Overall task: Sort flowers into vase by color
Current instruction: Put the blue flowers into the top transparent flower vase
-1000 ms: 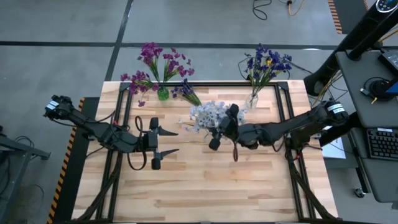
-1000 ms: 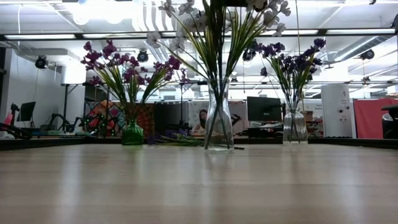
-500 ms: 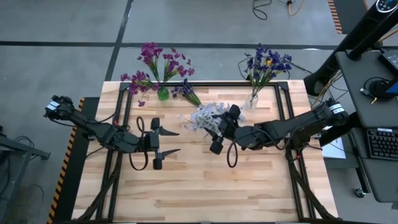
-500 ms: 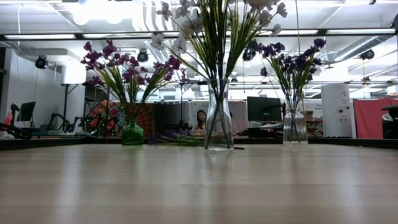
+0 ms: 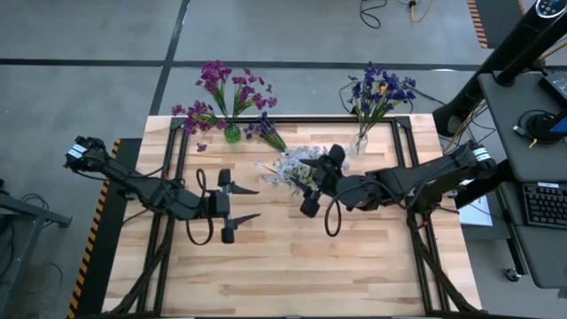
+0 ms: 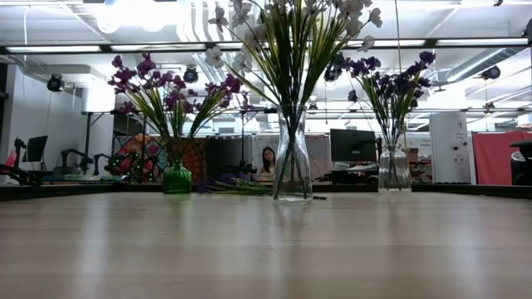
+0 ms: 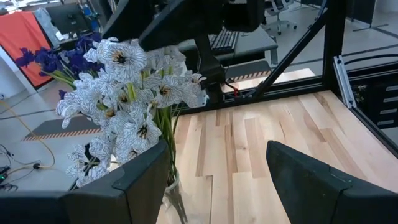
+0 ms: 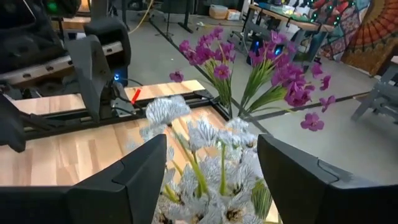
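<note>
White flowers (image 5: 297, 166) now stand in the clear vase (image 6: 293, 170), upper centre of the tabletop (image 5: 292, 257). Right claw (image 5: 312, 188) has just released them, backing off; left claw (image 5: 239, 201) open, idle. That colour looks sorted.

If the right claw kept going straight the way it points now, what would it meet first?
Probably the white flowers in the middle vase: the open right claw sits right over them. Beyond, the magenta flowers lie in line, though depth is hard to judge.
</note>
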`<control>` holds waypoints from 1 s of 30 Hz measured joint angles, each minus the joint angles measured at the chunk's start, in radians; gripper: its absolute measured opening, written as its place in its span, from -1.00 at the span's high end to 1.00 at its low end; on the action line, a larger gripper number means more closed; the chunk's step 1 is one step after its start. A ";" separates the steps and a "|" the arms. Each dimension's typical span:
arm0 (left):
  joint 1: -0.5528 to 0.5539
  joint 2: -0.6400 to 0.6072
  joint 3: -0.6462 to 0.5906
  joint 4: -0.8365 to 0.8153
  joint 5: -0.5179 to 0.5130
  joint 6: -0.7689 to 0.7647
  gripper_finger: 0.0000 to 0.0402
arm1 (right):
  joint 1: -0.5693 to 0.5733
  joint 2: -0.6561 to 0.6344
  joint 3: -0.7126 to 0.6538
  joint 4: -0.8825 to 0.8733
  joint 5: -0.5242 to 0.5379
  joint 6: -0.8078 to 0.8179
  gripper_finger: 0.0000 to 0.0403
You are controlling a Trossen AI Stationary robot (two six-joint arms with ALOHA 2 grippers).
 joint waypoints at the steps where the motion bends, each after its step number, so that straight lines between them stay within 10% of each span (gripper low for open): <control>1: 0.000 0.000 0.000 0.001 0.000 0.000 -0.25 | 0.000 -0.001 0.006 0.000 0.000 -0.008 -0.21; 23: -0.004 -0.010 0.000 -0.033 -0.097 -0.041 -0.25 | 0.023 -0.008 0.229 -0.155 -0.001 -0.083 -0.21; 30: -0.030 -0.041 0.000 -0.037 -0.096 -0.090 -0.25 | 0.024 -0.008 0.414 -0.484 0.106 0.029 -0.14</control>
